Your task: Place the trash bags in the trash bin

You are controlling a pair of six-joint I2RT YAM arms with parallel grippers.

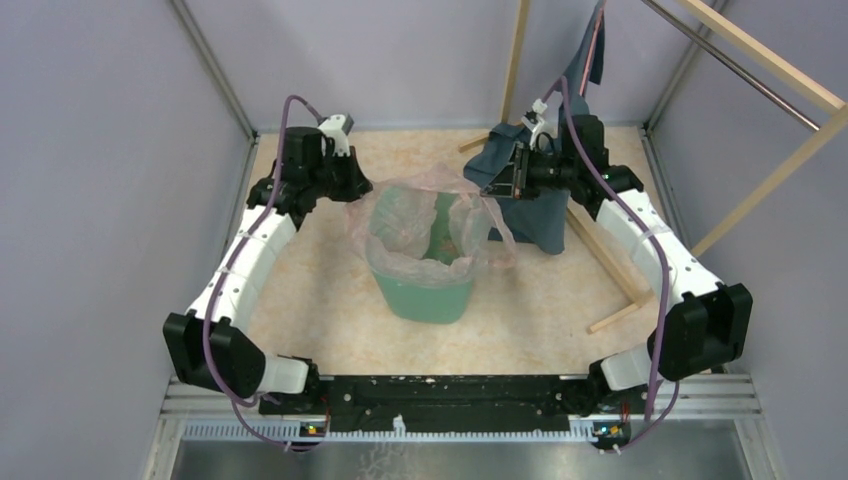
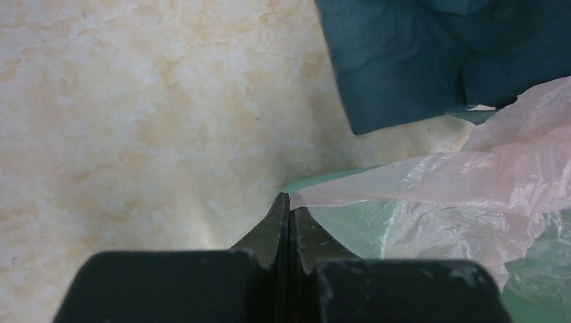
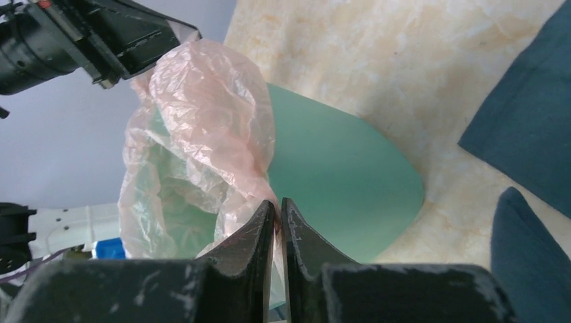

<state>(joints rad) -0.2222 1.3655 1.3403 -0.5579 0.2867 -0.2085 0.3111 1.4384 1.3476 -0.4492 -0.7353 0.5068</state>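
The mint-green trash bin [image 1: 425, 290] stands upright mid-table. The pale-pink trash bag [image 1: 415, 215] hangs open inside it, its mouth stretched above and over the rim. My left gripper [image 1: 352, 188] is at the bin's far-left corner, shut on the bag's edge; in the left wrist view [image 2: 289, 202] the film [image 2: 431, 182] runs out from the closed tips over the bin rim [image 2: 323, 178]. My right gripper [image 1: 492, 192] is at the far-right corner, shut on the bag's other edge; in the right wrist view [image 3: 277, 205] film [image 3: 202, 114] is pinched between the tips beside the bin wall [image 3: 337, 182].
A dark blue-grey cloth [image 1: 535, 200] hangs from a wooden frame [image 1: 600, 250] at the back right, right behind my right gripper. It shows in the left wrist view [image 2: 431, 54] and the right wrist view [image 3: 532, 121]. Enclosure walls [image 1: 120, 150] surround the table.
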